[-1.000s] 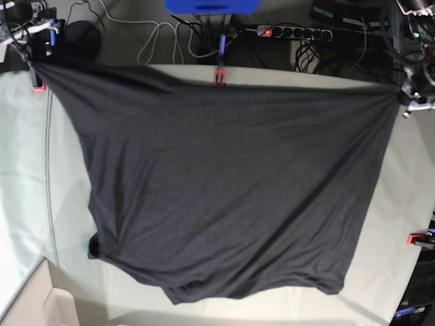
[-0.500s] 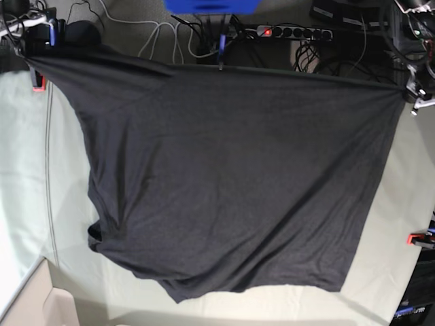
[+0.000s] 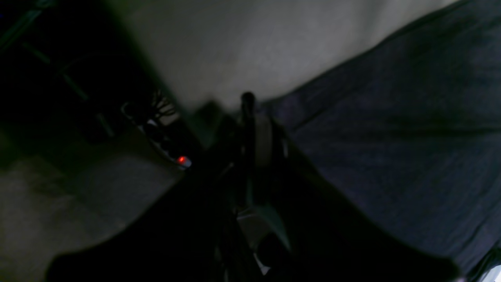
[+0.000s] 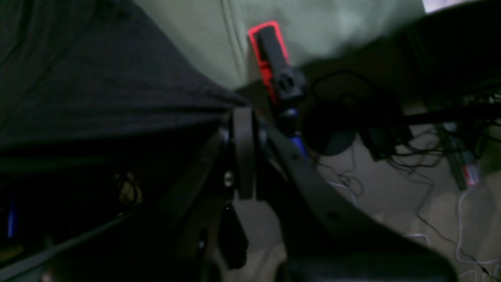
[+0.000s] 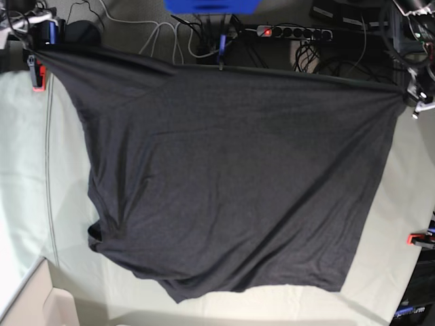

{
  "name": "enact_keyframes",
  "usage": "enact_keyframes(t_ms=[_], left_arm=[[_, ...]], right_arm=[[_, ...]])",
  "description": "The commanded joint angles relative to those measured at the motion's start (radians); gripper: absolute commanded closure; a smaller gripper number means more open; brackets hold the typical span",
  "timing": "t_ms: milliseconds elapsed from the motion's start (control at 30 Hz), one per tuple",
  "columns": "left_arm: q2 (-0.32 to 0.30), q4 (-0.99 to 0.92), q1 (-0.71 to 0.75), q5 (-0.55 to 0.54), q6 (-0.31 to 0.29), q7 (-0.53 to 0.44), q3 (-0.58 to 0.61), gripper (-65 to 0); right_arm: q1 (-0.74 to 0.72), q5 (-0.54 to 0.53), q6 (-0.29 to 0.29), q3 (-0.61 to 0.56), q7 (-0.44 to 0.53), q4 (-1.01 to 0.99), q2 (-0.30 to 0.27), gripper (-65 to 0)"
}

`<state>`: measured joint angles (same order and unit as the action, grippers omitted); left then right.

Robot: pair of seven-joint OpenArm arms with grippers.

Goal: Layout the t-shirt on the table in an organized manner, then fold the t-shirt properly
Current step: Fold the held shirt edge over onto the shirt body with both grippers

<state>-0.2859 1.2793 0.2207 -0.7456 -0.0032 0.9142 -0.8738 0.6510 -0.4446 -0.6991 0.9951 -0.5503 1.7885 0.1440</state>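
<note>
The dark charcoal t-shirt (image 5: pixel 231 183) is stretched wide between both arms at the far edge of the table (image 5: pixel 20 170), its lower part draped over the pale cloth. At the base view's far right my left gripper (image 5: pixel 410 96) is shut on one top corner; the left wrist view shows the fabric (image 3: pixel 391 137) pulled taut from its fingers (image 3: pixel 250 129). My right gripper (image 5: pixel 32 49) at the far left is shut on the other corner, and the right wrist view shows shirt cloth (image 4: pixel 98 86) running into its fingers (image 4: pixel 242 152).
Red-orange clamps hold the table cloth at the far left (image 5: pixel 38 76) and at the right edge (image 5: pixel 416 238). Behind the table lie cables and a power strip (image 5: pixel 292 31) with a lit red switch. A pale box (image 5: pixel 41 305) sits at the near left corner.
The shirt's top edge has moved back a little, now covering the middle clamp at the far edge. Its lower hem has barely moved. Both grips held.
</note>
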Motion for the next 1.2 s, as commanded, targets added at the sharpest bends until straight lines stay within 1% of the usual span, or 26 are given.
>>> enact_keyframes(t_ms=[0, 133, 333, 467, 633, 700, 767, 833, 1000, 1067, 1167], left_arm=[[-0.013, 0.018, -0.002, -0.007, 0.004, -0.01, -0.008, -0.1], [-0.014, 0.023, -0.007, -0.009, 0.004, -0.01, -0.008, -0.1], [-0.009, 0.113, -0.011, -0.009, 0.004, -0.007, -0.008, -0.1], [0.012, 0.158, -0.013, -0.009, 0.004, -0.01, -0.008, -0.1], [0.015, 0.168, -0.02, -0.009, 0.004, -0.01, -0.008, -0.1], [0.015, 0.167, -0.047, -0.009, 0.004, -0.01, -0.006, -0.1], [0.017, 0.162, -0.066, -0.009, 0.004, -0.002, -0.002, -0.1], [0.018, 0.165, -0.085, -0.009, 0.004, 0.0, 0.0, -0.1], [0.035, 0.158, -0.157, 0.001, 0.004, 0.001, 0.001, -0.1], [0.035, 0.156, -0.178, 0.001, 0.006, 0.001, 0.001, -0.1], [0.034, 0.155, -0.206, 0.001, 0.006, -0.008, 0.055, -0.1]], right_arm=[[-0.006, -0.015, 0.001, -0.003, 0.025, 0.017, -0.022, 0.0], [-0.046, -0.015, 0.001, -0.034, 0.022, 0.015, -0.039, 0.0], [-0.106, -0.015, 0.001, -0.068, 0.016, 0.017, -0.06, 0.0], [-0.13, -0.015, 0.001, -0.106, 0.016, 0.018, -0.08, 0.0], [-0.184, -0.015, 0.001, -0.137, 0.016, 0.018, -0.086, 0.0], [-0.208, -0.015, 0.001, -0.143, 0.016, 0.018, -0.102, 0.0], [-0.239, -0.015, 0.001, -0.15, 0.014, 0.018, -0.105, 0.0], [-0.265, -0.015, 0.001, -0.152, 0.014, 0.018, -0.123, 0.0], [-0.339, -0.015, 0.001, -0.152, 0.014, 0.012, -0.154, 0.0], [-0.362, -0.015, 0.001, -0.152, 0.012, 0.012, -0.157, 0.0], [-0.402, -0.015, 0.001, -0.152, 0.012, 0.009, -0.166, 0.0]])
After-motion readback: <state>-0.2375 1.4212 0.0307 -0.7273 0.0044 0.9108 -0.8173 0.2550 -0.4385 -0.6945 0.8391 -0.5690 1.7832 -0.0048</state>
